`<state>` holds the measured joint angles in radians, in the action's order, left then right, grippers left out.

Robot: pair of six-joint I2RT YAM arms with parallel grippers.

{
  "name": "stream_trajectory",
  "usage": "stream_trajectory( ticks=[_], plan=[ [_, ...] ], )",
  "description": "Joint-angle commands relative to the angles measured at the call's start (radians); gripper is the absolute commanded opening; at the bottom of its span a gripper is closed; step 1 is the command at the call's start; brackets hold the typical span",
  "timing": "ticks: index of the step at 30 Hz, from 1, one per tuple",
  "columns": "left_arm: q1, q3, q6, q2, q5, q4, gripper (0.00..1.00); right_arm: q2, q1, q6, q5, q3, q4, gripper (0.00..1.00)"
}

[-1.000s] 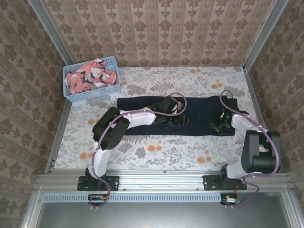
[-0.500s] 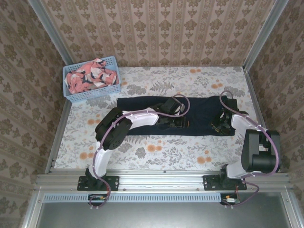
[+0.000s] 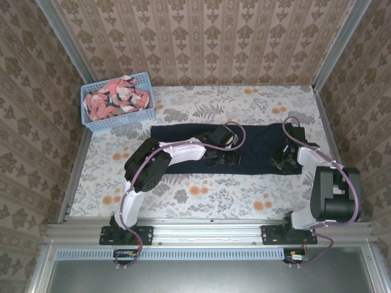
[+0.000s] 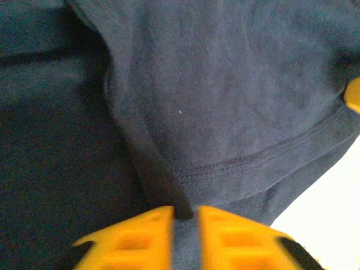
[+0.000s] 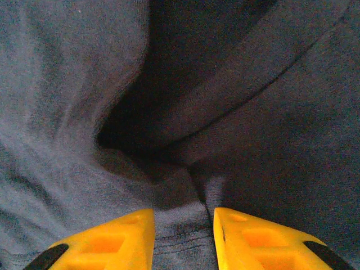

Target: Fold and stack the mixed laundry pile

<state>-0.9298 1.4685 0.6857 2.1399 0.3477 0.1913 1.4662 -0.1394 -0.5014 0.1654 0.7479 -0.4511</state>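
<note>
I see the navy garment [image 3: 259,143] spread flat mid-way across the counter [image 3: 201,195]. Left jaws pinch its near hem at 6 o'clock. Right jaws I read as part open at a bunched fold at its 3 o'clock end. Print garment [image 3: 116,101] heaped in basket [image 3: 145,78], 10 o'clock corner.

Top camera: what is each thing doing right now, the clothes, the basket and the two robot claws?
navy garment: spread in a long strip on the table, pinched up in one place near its near edge.
light blue basket: upright at the table's far left corner, clothing inside.
coral-pink printed garment: crumpled, unfolded, in the basket.
left gripper: shut on a fold of the navy garment.
right gripper: part open at the navy garment's hem.
</note>
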Motion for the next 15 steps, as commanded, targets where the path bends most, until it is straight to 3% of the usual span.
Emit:
stream_trajectory(
  ticks=[1,3,13,15],
  plan=[
    [-0.008,0.035,-0.016,0.012,0.012,0.021,0.07,-0.014,0.003,-0.011,-0.005,-0.010,-0.006,0.34],
    [-0.006,0.045,-0.024,-0.007,0.010,0.034,0.00,-0.013,0.003,-0.011,-0.010,-0.012,-0.005,0.34],
    [0.003,-0.078,-0.005,-0.175,0.031,0.050,0.00,-0.058,0.003,-0.005,-0.012,0.019,-0.041,0.34],
    [0.005,-0.103,0.009,-0.179,0.031,0.029,0.00,-0.067,0.002,-0.006,0.009,0.012,-0.035,0.28]
  ],
)
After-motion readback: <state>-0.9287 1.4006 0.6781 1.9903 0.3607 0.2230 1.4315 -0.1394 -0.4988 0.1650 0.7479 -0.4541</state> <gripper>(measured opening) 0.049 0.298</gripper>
